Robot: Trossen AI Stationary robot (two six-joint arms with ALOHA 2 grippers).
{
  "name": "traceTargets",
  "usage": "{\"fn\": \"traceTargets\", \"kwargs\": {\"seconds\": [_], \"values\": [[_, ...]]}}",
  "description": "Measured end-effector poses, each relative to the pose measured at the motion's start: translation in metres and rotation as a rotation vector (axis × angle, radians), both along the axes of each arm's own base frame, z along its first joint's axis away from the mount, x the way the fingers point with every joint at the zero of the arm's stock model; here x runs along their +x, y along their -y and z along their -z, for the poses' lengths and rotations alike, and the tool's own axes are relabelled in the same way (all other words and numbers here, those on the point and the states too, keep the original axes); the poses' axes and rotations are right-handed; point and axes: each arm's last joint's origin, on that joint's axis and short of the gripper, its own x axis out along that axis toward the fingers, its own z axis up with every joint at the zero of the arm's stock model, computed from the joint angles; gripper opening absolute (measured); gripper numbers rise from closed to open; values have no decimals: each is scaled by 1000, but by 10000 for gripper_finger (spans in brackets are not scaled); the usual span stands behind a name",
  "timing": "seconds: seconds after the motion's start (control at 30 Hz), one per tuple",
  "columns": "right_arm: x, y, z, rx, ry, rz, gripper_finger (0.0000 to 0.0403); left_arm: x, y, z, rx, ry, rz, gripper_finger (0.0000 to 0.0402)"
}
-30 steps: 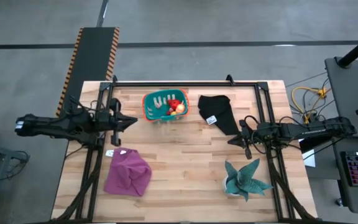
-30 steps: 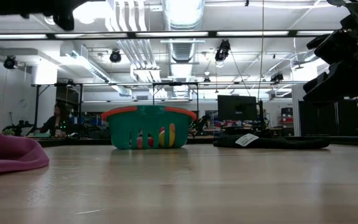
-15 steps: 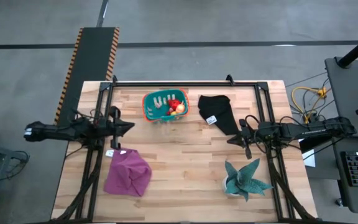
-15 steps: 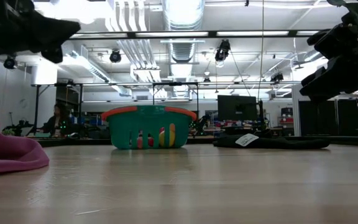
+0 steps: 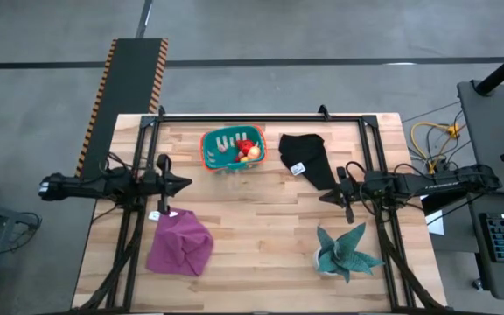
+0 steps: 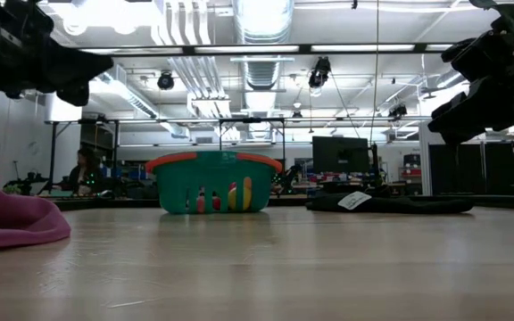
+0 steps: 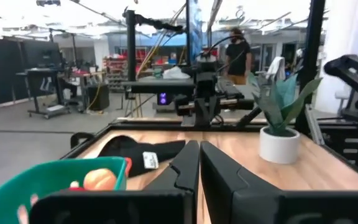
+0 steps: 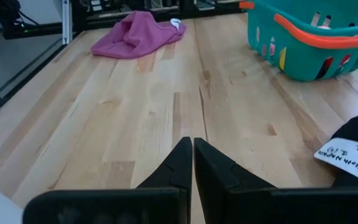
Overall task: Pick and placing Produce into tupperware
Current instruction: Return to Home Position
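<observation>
- left claw [image 5: 185, 182]: over the left edge of the surface [image 5: 261, 219], raised clear of it, pointing toward the middle; fingers [image 7: 185, 163] pressed together, nothing between them.
- purple cloth [image 5: 180, 245]: crumpled heap on the left part of the surface, below the left claw in the high view, apart from it.
- tupperware [image 5: 205, 149]: teal with an orange rim, upright on the surface at the top of the high view, left of centre.
- produce [image 5: 248, 149]: inside the tupperware, gathered at its right end; red, peach-pink and yellow pieces, some showing through the side slots in the low view.
- black cloth [image 5: 309, 162]: flat on the surface, just right of the tupperware, not touching it; white tag [image 5: 297, 168] on top.
- right claw [image 5: 325, 197]: at the right side, raised, beside the black cloth's lower tip; fingers [image 8: 179, 158] closed together, empty.
- plant [image 5: 346, 251]: teal, spiky leaves, in a white pot [image 7: 278, 144]; lower right of the surface.
</observation>
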Motion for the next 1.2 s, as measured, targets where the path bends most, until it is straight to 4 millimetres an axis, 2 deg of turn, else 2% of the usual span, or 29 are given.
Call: {"fn": "traceTargets", "kwargs": {"seconds": [0.33, 0.57, 0.8, 1.0, 1.1, 1.2], "values": [[4, 0, -16, -29, 202, -11, 9, 3, 3, 15, 31, -106, 6, 0], [3, -1, -24, -123, 313, -54, 9, 2, 3, 14, -9, -94, 9, 0], [-5, 2, -24, -188, 305, 26, 9, 1, 3, 14, -12, -89, 9, 0], [-16, 3, -19, -182, 275, 32, 9, 2, 3, 15, -12, -99, 9, 0], [-21, 2, -24, -152, 345, 17, 9, 2, 3, 15, -12, -98, 9, 0], [-20, 2, -23, -145, 340, 8, 9, 1, 3, 15, -11, -95, 9, 0]]}}
